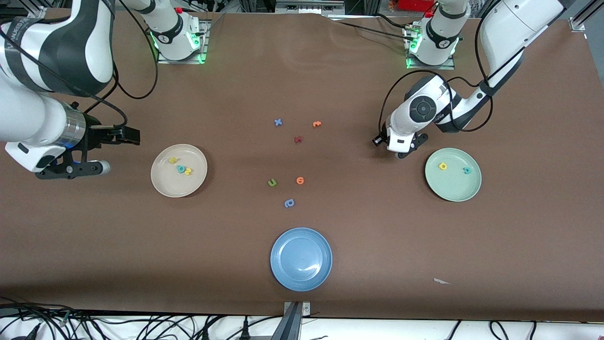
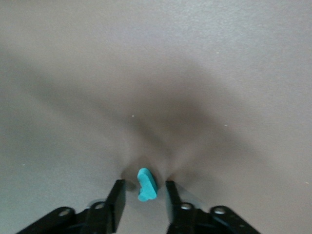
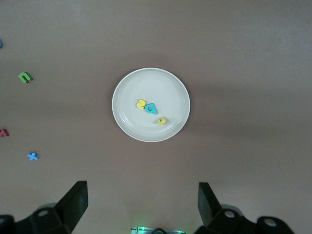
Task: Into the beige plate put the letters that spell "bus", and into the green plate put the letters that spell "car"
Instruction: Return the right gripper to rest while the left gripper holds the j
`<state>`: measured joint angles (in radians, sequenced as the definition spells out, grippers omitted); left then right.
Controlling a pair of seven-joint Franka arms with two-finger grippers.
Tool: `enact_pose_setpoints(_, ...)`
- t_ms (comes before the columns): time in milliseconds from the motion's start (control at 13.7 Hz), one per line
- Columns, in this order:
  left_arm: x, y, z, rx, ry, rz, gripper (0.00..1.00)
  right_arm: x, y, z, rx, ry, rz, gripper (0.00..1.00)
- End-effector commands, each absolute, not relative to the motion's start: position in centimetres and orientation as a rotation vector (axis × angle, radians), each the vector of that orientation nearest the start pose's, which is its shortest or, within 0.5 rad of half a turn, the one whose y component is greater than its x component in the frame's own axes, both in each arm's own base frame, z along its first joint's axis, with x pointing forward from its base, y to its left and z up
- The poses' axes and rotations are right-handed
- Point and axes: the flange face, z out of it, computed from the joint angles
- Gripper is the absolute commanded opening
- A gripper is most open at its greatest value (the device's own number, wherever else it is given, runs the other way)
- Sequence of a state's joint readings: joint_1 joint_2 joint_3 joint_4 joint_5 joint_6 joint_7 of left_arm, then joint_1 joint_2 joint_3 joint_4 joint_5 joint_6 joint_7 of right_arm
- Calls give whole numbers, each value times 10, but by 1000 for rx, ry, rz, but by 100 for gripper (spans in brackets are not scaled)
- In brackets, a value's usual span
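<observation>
Left claw point(image 2: 144, 195) low on table beside green plate point(image 1: 453, 189), fingers apart around teal letter point(image 2: 146, 185), shape unclear. Right claw point(image 3: 141, 204) spread wide, waiting above beige plate point(image 3: 126, 122).

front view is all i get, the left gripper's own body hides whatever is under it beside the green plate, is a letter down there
Observer: Yes. The left wrist view shows a teal letter lying flat between the fingers of the left gripper.
Operator: is it gripped
Observer: It does not look so. The fingers stand apart, with a gap on each side of the letter.
Operator: right gripper carrying anything
Observer: No. The right wrist view shows the right gripper wide open and empty, waiting, looking toward the beige plate.
</observation>
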<state>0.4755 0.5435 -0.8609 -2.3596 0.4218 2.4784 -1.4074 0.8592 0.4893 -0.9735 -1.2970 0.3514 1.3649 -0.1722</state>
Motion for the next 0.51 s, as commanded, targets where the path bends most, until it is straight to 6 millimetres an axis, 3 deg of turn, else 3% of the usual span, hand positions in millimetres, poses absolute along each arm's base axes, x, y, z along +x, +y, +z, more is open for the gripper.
enact_pose_setpoints(0,430,-202,162,-2887,-1080,359,48,621,92,549,-3140,-175,358,100)
enact_pose_setpoints(219,434,-199,163,-2866,-1156,349,48,609,114,561,-3102,-269,338,100)
enact_pose_setpoints(292,436,-198,164,-2874,-1169,342,47,606,97,559,-3107,-257,347,100)
enact_pose_setpoints(438,436,-198,164,-2872,-1179,340,42,600,88,556,-3138,-268,344,100)
